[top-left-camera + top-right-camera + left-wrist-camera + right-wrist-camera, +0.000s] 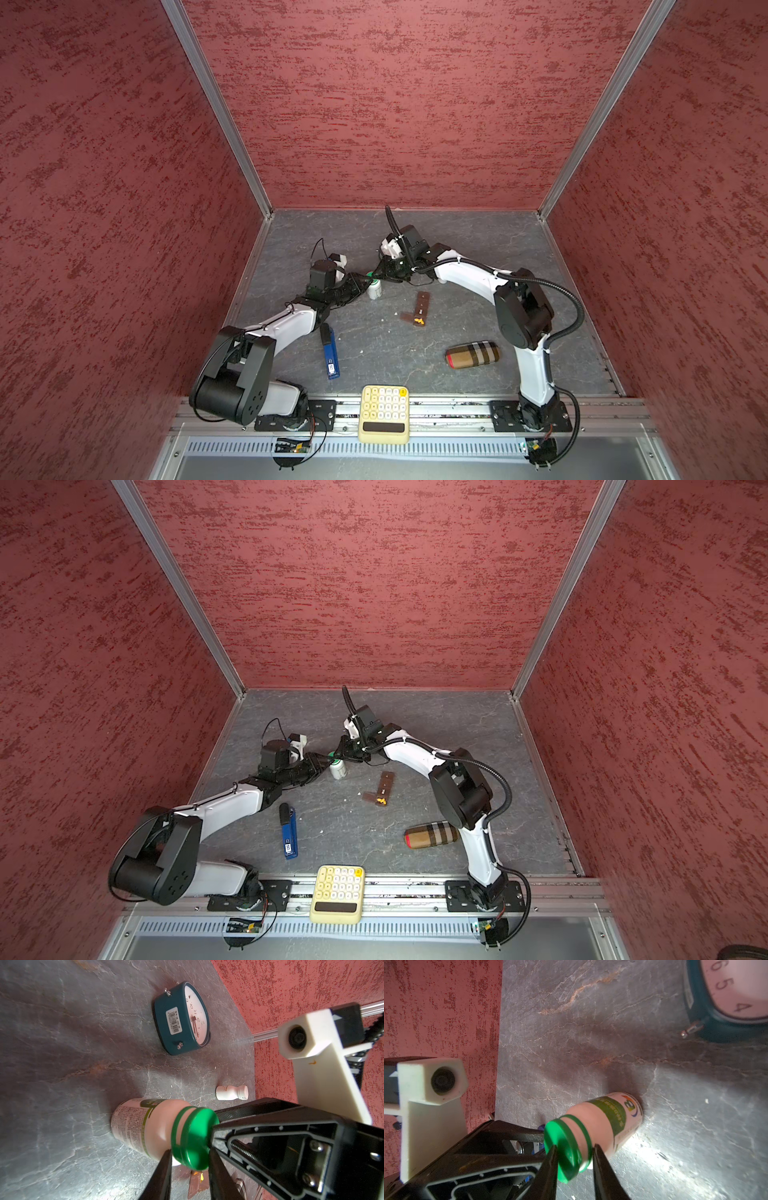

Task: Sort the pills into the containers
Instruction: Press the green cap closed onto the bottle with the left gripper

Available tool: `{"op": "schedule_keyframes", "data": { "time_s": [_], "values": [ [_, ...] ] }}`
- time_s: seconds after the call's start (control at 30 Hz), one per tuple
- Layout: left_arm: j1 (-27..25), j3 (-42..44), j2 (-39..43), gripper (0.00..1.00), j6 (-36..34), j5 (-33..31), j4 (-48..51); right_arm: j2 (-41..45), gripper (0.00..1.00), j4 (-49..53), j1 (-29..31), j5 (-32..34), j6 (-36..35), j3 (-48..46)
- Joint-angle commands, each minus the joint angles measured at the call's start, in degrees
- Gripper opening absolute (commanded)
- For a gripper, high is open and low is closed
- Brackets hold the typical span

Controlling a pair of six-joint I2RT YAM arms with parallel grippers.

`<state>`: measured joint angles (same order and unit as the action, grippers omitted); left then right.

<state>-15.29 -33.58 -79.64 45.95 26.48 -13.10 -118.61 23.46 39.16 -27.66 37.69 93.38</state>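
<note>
Green is the colour of the cap (193,1136) that both arms reach for. It sits on top of a white pill bottle (375,289), which stands on the grey counter (395,365). The left gripper (190,1148) and the right gripper (575,1147) meet there. Each has its jaws set narrow, one on each side of the cap. I cannot tell if they squeeze it or only sit close.

I think the step is getting the bottle open, so more pills can come out. Next, one arm will likely need to hold the bottle tight while the other turns the cap. So one may have to go lower, onto the white part.

The containers (420,309) are a flat brown strip of little boxes with white marks. It lies slanted in the middle of the counter, apart from the bottle, between it and a checked case (471,354). The box at the near end has its lid flipped open, and orange pills (419,321) lie inside. The other lids look shut.
</note>
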Motion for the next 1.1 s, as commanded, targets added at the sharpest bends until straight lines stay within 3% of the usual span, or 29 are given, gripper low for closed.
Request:
{"op": "schedule_keyframes", "data": {
  "time_s": [0.0, 1.07],
  "values": [
    [-0.28, -1.18, -1.05, 0.31, -1.04, -0.9, -0.59, -1.25, 0.28, 0.97, -0.23, -0.29, -0.43, 0.32],
    [-1.59, -3.16, -5.34, 0.28, -3.18, -1.52, 2.25, -3.03, 0.3, 1.51, 0.22, -3.19, -0.95, -1.67]
  ]
}}
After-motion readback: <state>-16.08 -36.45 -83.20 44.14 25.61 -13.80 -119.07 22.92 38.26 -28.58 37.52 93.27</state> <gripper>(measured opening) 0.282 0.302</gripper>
